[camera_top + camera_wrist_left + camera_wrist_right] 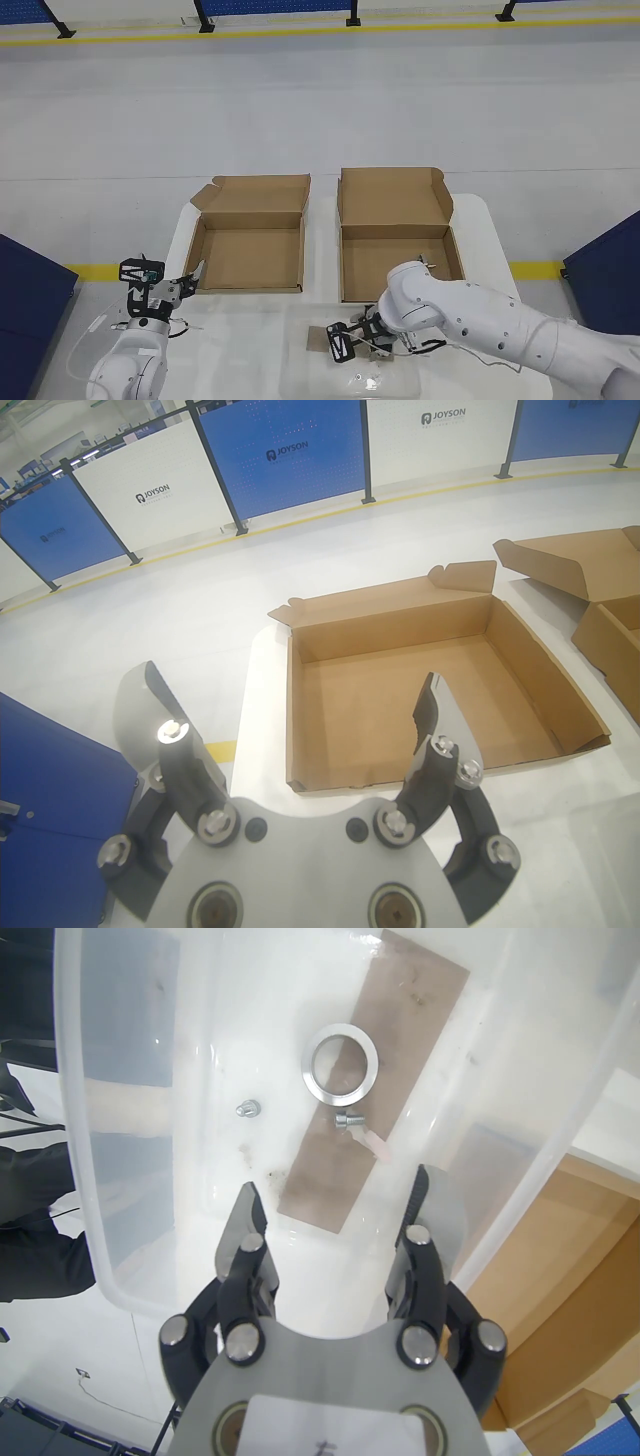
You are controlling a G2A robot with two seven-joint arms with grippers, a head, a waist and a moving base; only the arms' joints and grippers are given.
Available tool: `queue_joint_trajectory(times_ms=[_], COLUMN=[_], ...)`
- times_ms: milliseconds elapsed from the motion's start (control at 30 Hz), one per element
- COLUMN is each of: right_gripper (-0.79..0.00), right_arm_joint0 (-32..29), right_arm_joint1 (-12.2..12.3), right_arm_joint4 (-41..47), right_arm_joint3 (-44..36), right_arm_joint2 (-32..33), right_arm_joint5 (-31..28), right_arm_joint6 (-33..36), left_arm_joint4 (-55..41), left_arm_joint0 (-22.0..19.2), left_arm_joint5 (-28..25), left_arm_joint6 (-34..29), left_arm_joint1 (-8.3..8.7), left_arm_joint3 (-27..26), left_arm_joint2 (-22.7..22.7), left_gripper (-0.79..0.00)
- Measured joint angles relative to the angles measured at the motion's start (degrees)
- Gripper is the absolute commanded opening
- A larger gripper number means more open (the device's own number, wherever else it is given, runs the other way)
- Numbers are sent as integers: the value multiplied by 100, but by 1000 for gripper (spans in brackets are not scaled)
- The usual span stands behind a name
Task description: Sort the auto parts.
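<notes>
The right gripper [335, 1198] hangs with its two dark-padded jaws spread apart and nothing between them, just above the clear plastic bin [70, 1128] at the near edge of the white table [320, 250]. This looks like a poise for dropping onto a part.

Beyond its tips, on the bin's floor, lie the auto parts: a wide silver metal ring [340, 1063], a small silver bolt [348, 1119] just beside the ring, and a second small bolt [248, 1108] a little apart. A brown cardboard strip [400, 1018] shows through the bin's bottom under the ring.

At the table's near-left corner, the left gripper [290, 680] is also spread wide and empty. It is aimed at the left open brown cardboard box [550, 665], probably kept out of the other arm's way.

The right open cardboard box [400, 265] sits just beside the left one, farther back than the bin. The left one is bare inside and the right one holds a small silver bolt, presumably one box for each kind of part.

The far blue and white partition panels [280, 465] each carry a printed logo and word. A white label on the right wrist plate bears a mark too cut off to read.
</notes>
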Motion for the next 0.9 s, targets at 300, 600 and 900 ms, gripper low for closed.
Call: queue_joint_trajectory(times_ms=[300, 600, 900], right_gripper=[0, -366, -471], right_arm_joint0=[-143, -161, -252], right_arm_joint1=[-155, -537, -967], right_arm_joint4=[-203, -315, -583], right_arm_joint3=[327, 914, 1486], right_arm_joint2=[-80, -146, -145], right_arm_joint5=[-344, -692, -671], right_arm_joint6=[-385, -632, -612], left_arm_joint4=[0, 0, 0], left_arm_joint0=[0, 0, 0], left_arm_joint5=[0, 0, 0], left_arm_joint6=[0, 0, 0], left_arm_joint1=[0, 0, 0], left_arm_joint3=[0, 0, 0], left_arm_joint2=[0, 0, 0], left_gripper=[0, 0, 0])
